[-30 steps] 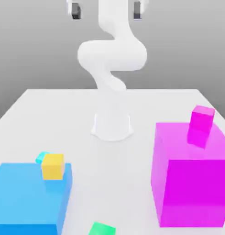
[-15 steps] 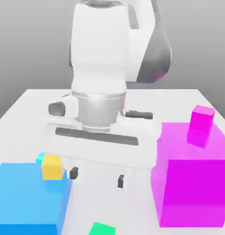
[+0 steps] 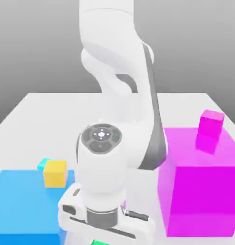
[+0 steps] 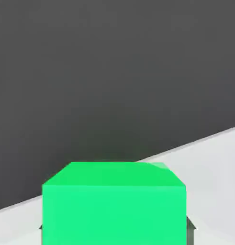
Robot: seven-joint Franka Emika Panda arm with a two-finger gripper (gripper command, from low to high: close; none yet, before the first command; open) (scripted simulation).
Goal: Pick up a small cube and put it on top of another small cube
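The small green cube (image 4: 114,206) looms large and close in the hand view, resting on the white table (image 4: 215,162) near its edge. In the exterior view a thin strip of the same green cube (image 3: 99,242) peeks out under my gripper (image 3: 104,234) at the near edge of the table. My gripper hangs directly over it, pointing down, and its body covers most of the cube. A small yellow cube (image 3: 55,173) sits on the big blue block (image 3: 23,201), with a small cyan cube (image 3: 42,164) just behind it.
The big blue block stands close on the exterior view's left of my gripper. A big magenta block (image 3: 200,196) stands close on the exterior view's right, with a small magenta cube (image 3: 211,123) on top. The arm's links rise behind the hand over the table (image 3: 52,110).
The arm has swung forward and down from its upright pose. The hand has dropped from above the gap between the big blocks to just over the green cube.
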